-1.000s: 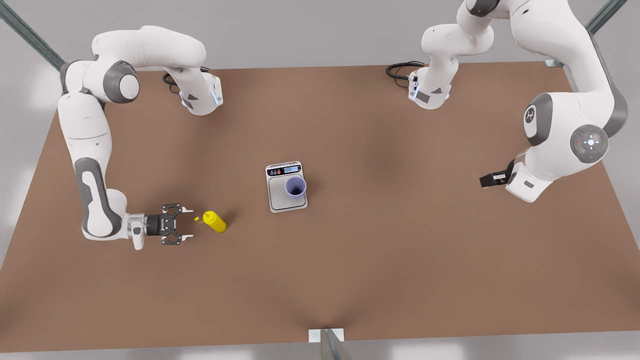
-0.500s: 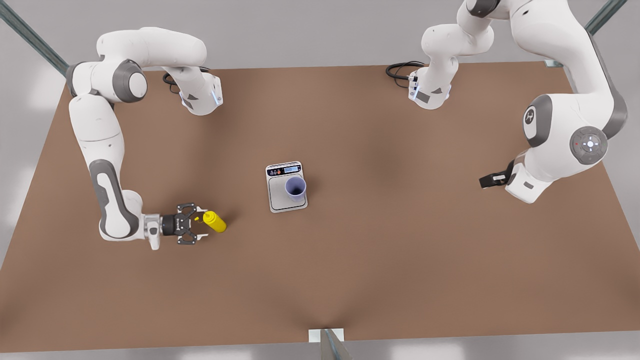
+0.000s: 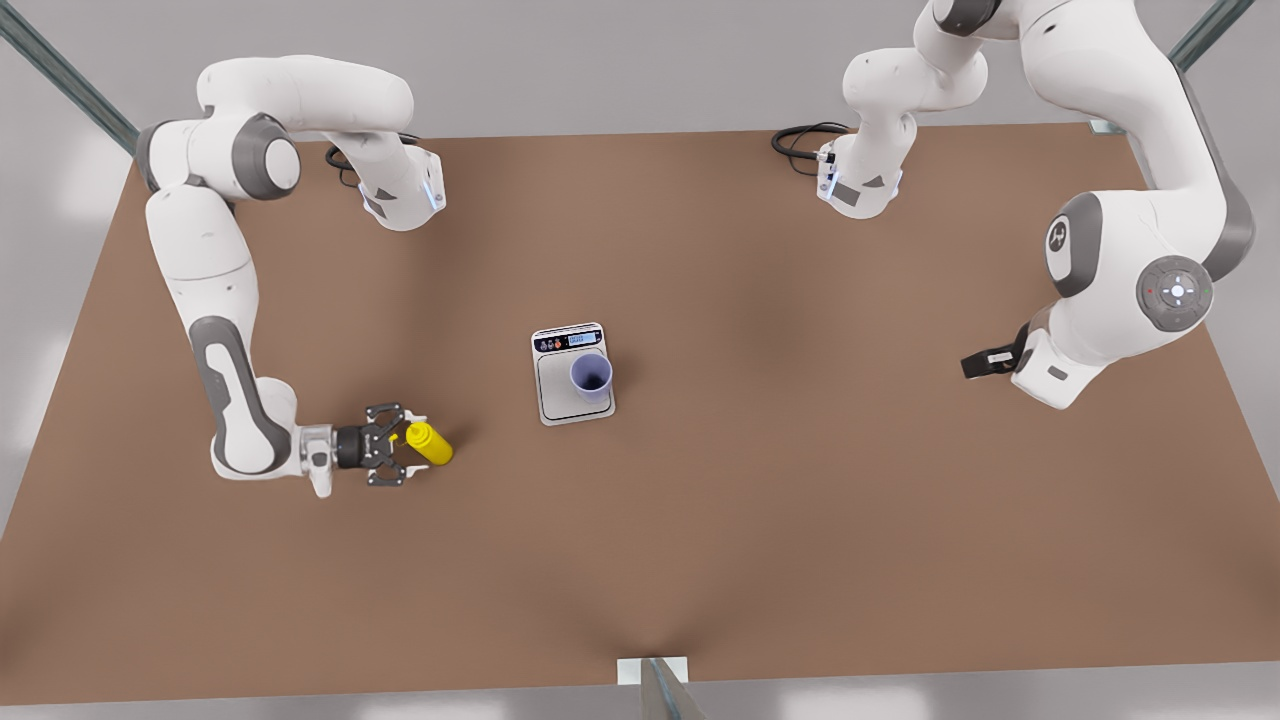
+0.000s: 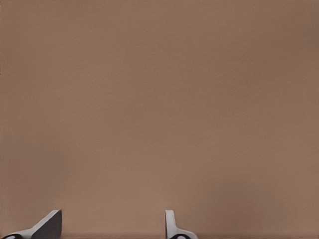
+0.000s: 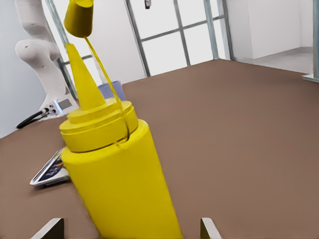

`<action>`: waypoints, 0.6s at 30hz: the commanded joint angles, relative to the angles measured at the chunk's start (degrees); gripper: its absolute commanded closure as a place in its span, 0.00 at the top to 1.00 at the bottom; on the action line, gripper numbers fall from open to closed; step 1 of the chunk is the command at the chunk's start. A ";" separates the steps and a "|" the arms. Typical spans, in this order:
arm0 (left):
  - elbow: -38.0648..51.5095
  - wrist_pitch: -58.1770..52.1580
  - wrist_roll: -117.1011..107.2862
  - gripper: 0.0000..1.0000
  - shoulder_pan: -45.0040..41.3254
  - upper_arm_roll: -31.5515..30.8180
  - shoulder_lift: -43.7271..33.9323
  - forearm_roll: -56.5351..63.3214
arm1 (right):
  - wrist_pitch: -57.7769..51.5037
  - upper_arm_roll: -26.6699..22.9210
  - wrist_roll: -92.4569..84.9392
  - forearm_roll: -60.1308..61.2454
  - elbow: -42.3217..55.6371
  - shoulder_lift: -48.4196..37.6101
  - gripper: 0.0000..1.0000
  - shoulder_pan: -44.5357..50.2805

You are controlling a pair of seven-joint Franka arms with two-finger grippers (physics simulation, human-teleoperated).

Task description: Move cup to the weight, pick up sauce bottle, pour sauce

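- Spanning most of the front view, the table (image 3: 760, 520) carries everything.
- The scale (image 3: 552, 385) sits at centre, the cup (image 3: 591, 377) upright on its plate.
- Left gripper (image 3: 985, 360), at far right, hovers spread over bare table.
- Right gripper (image 3: 408, 448), lower left, spread around the upright bottle (image 3: 430, 443).

The front view looks down steeply from high above the near edge of the brown rectangular table (image 3: 800, 520), taking in both white arms and the whole tabletop from well back. The right wrist view sits low, just behind the bright yellow squeeze bottle with pointed nozzle (image 5: 117, 174), very close, facing level across the table towards the flat silver-white kitchen scale (image 5: 50, 172); both also appear in the front view (image 3: 430, 444) (image 3: 570, 375). The left wrist view faces straight down at bare brown tabletop (image 4: 159, 109).
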 commanded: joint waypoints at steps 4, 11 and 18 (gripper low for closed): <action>-0.36 0.00 0.00 1.00 -0.05 0.10 0.00 0.04 | 0.00 0.00 0.00 0.17 -0.01 -0.02 1.00 0.09; -0.45 0.00 0.00 1.00 -0.05 0.10 0.00 0.04 | 0.79 0.00 -0.53 2.19 -0.01 -0.02 1.00 1.76; -0.45 -0.18 0.00 1.00 -0.05 0.10 -0.09 0.04 | 1.67 0.00 -4.13 3.07 -0.01 -0.02 1.00 2.29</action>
